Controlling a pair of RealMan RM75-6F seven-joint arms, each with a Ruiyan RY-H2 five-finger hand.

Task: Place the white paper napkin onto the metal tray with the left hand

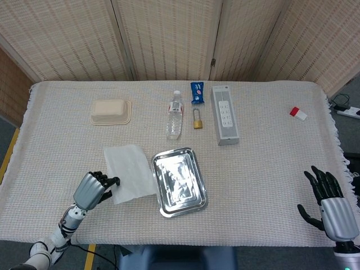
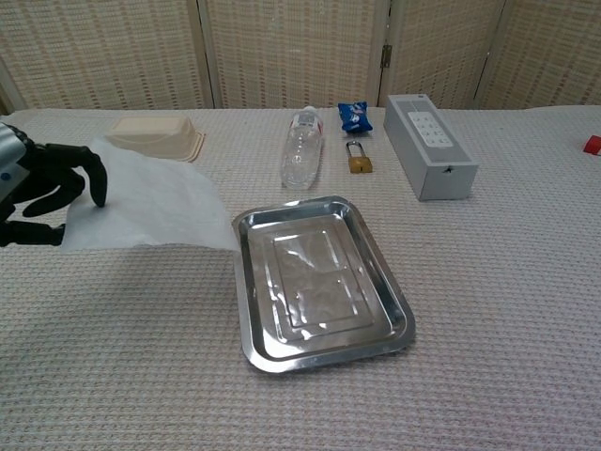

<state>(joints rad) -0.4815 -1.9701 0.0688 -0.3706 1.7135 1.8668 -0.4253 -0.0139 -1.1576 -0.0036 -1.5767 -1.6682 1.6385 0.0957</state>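
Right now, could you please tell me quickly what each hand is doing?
Left hand: holding the napkin by its edge, lifted off the table.
Right hand: open, holding nothing.

one napkin, one tray, one bottle

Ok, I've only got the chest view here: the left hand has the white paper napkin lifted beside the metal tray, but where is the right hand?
Observer: The right hand is by the near right corner of the cloth-covered table, fingers spread, holding nothing.
Operator: And the red bit cut off at my right edge?
Observer: That is a small red and white block, lying alone on the cloth near the far right side.
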